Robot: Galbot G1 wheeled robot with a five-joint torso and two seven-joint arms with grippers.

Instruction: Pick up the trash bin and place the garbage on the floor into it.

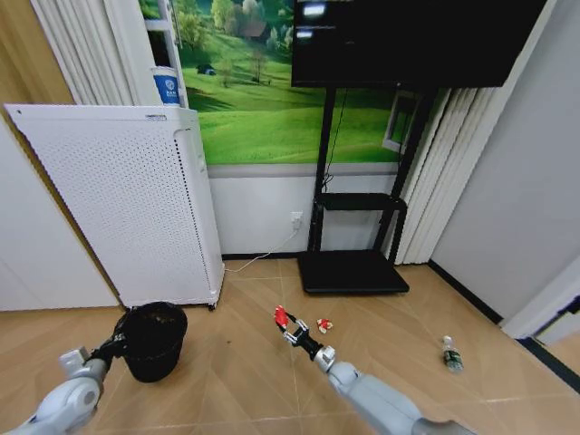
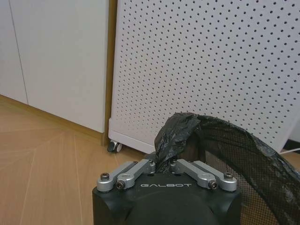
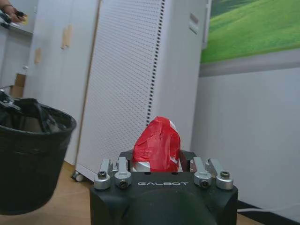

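The black trash bin with its black bag liner is held up at the left, in front of the white perforated unit. My left gripper is shut on the bin's near rim, pinching the liner between its fingers. My right gripper hovers mid-floor to the right of the bin. It is shut on a red-and-white piece of garbage. A second red-and-white bit lies on the floor just to the right of it. A small clear bottle with a green label lies farther right.
The tall white perforated unit on casters stands close behind the bin. A black TV stand base sits against the back wall with a white cable beside it. Wooden floor lies open between bin and bottle.
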